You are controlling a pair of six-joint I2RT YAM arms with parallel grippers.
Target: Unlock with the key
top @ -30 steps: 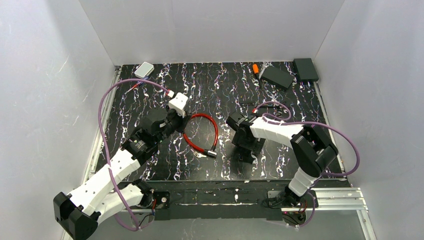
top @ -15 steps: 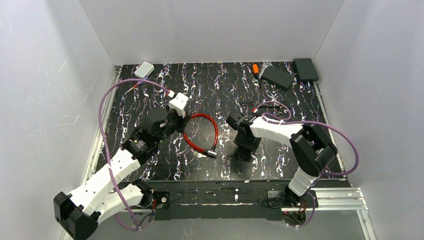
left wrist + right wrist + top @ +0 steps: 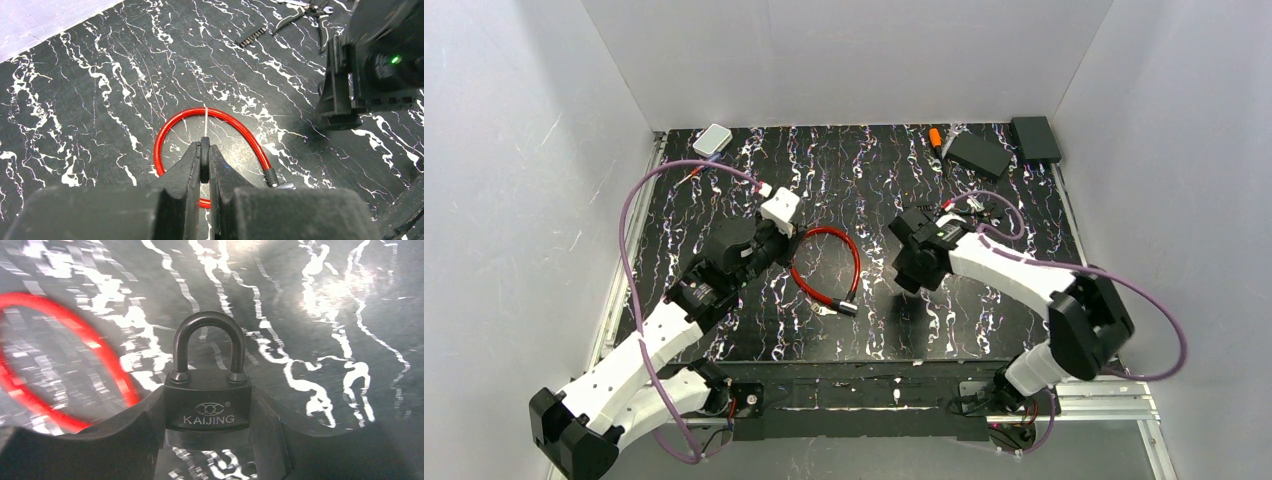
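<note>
Since a second ago, your right arm has come up off the table and moved toward the far side, with its elbow swung out to the right. Right gripper (image 3: pixel 207 412) is clamped on the body of the padlock (image 3: pixel 207 390), one finger on each side. The shackle is seated in the body and points away from the wrist. The right wrist view is motion-blurred.

Left arm hasn't moved in that time. Left gripper (image 3: pixel 204 149) is closed on the key (image 3: pixel 204 162), which shows edge-on between the fingers with its thin pale blade pointing forward. It sits over the far-left part of the red cable loop (image 3: pixel 240 121).

Room:
- The loop lies flat between your two grippers, with its metal end (image 3: pixel 846 308) on the near side. The padlock hangs just right of the loop.
- The marbled table (image 3: pixel 754 330) is bare from the loop to the near edge.
- At the far edge there's a white box (image 3: pixel 713 138) on the left, and an orange-handled tool (image 3: pixel 935 137) and two black boxes (image 3: pixel 979 153) on the right. All are well apart from both grippers.
- Pliers (image 3: pixel 300 10) lie just beyond the right wrist.
</note>
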